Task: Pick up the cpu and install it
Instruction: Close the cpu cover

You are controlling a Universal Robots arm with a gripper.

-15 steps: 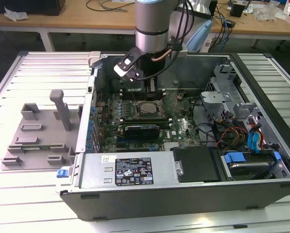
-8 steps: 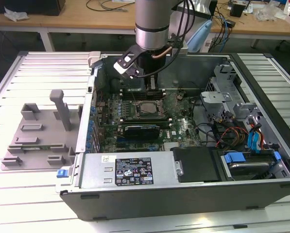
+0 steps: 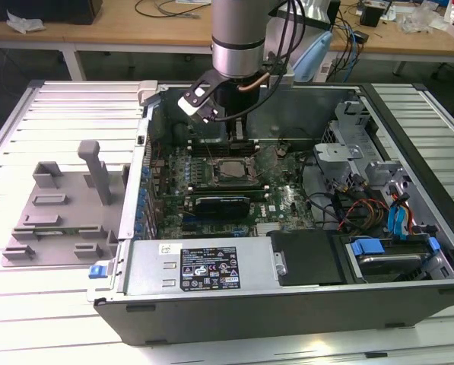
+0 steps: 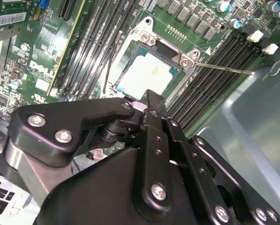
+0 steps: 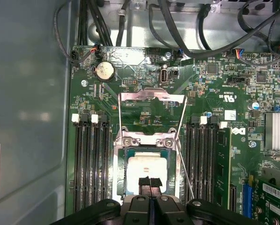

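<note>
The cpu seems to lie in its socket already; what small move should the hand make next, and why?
Probably a short lift straight up. The cpu lies flat in the socket, the hand hangs over its edge with fingers together, holding nothing, and the metal retention frame stands open. Rising would likely clear the space above the chip.

You have a pale silver cpu [image 5: 147, 171] on a green board [image 5: 215, 89] striped with black slots [image 5: 90, 164]. Your gripper [image 5: 149, 182] is black with silvery screws, the fixture [image 3: 52, 220] plain grey, the latch [image 3: 97, 270] bright blue.
</note>
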